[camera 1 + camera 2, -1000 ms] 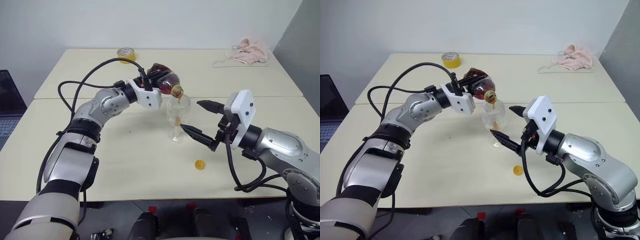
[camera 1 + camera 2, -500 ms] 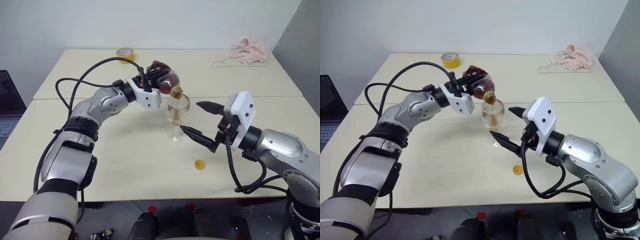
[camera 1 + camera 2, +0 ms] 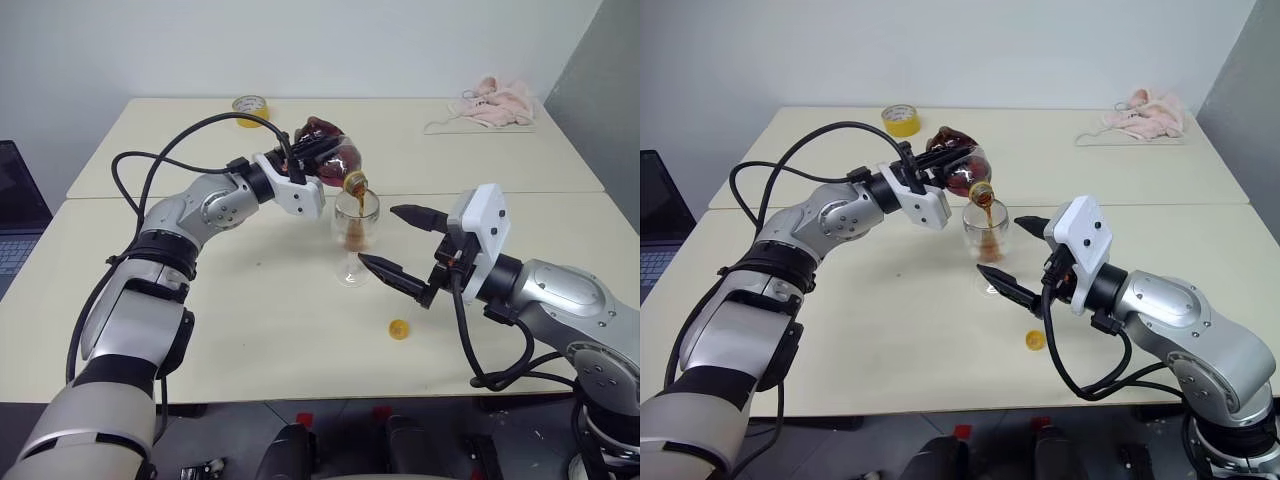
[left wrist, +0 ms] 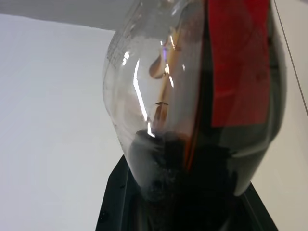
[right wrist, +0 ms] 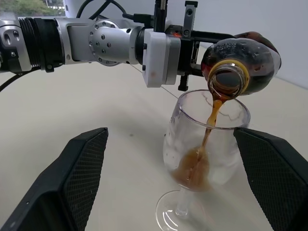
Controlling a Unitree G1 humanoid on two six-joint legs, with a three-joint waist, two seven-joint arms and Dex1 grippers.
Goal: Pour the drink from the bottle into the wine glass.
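Clamped round its slick, squashable body by the left gripper (image 3: 932, 168), the light bottle (image 3: 328, 162) probably needed gentle pressure, while the right gripper (image 3: 402, 246) stood spread beside the fragile, tippy wine glass (image 5: 204, 168).

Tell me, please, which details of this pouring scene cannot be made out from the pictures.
- Left gripper: how hard its fingers press the bottle does not show, head views.
- How much drink remains in the bottle: left wrist view too close and blurred.
- Wine glass: its foot is cut off by the right wrist view's edge.
- Small yellow thing on the table: too small to identify.
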